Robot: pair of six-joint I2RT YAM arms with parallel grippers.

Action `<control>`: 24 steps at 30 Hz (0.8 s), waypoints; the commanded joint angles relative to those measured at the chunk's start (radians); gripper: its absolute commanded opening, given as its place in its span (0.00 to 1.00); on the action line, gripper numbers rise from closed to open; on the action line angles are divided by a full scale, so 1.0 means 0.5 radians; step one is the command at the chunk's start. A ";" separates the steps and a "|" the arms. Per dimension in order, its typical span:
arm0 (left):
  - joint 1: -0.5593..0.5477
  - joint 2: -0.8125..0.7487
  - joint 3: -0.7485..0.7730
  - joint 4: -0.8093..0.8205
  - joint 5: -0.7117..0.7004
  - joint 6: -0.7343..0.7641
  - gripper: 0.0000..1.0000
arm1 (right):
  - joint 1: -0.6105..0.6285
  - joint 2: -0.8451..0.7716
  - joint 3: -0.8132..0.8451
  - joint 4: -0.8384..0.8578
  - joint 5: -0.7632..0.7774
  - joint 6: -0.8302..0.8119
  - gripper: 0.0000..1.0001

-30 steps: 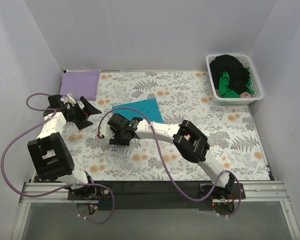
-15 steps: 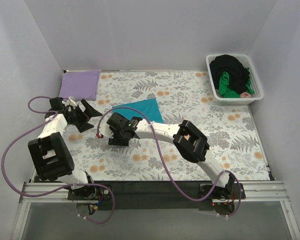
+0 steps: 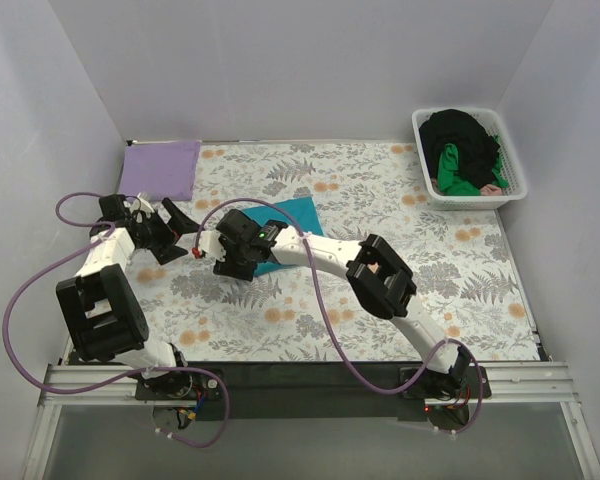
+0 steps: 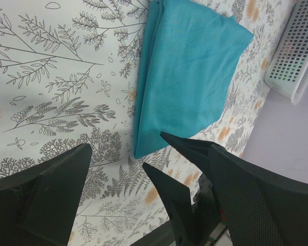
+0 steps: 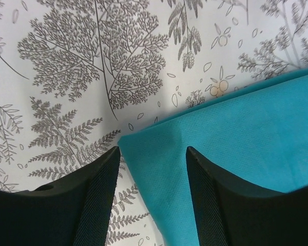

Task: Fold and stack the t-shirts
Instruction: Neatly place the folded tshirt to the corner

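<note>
A folded teal t-shirt (image 3: 285, 218) lies flat on the table middle-left. My right gripper (image 3: 230, 238) is open and low over its left corner. In the right wrist view the fingers (image 5: 95, 195) stand on either side of that teal corner (image 5: 159, 154), gripping nothing (image 5: 151, 154). My left gripper (image 3: 180, 232) is open and empty, left of the shirt. In the left wrist view (image 4: 126, 142) it faces the teal shirt (image 4: 187, 72). A folded lavender t-shirt (image 3: 161, 168) lies at the far left corner. Black (image 3: 462, 133) and green (image 3: 454, 170) shirts fill the basket.
The white slatted basket (image 3: 510, 170) stands at the far right, also seen in the left wrist view (image 4: 292, 56). The floral table cloth (image 3: 400, 230) covers the table. Walls close in at left, back and right. Purple cables loop beside both arms.
My right gripper has moved away from me onto the teal shirt's left corner. The left gripper has shifted only slightly.
</note>
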 commanded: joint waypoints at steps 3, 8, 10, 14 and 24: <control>0.010 -0.030 0.013 0.014 0.010 -0.008 0.98 | -0.017 0.061 0.013 -0.053 -0.118 0.059 0.58; 0.010 -0.020 -0.003 0.014 -0.005 -0.018 0.98 | -0.042 0.104 -0.027 -0.053 -0.151 0.071 0.52; 0.010 -0.017 -0.024 0.026 -0.008 -0.045 0.98 | -0.051 0.120 -0.033 -0.053 -0.154 0.071 0.40; 0.010 0.004 -0.119 0.115 0.035 -0.131 0.96 | -0.097 0.117 -0.018 -0.056 -0.164 0.083 0.01; -0.109 0.210 -0.349 0.590 0.284 -0.579 0.89 | -0.204 -0.012 0.145 -0.053 -0.351 0.221 0.01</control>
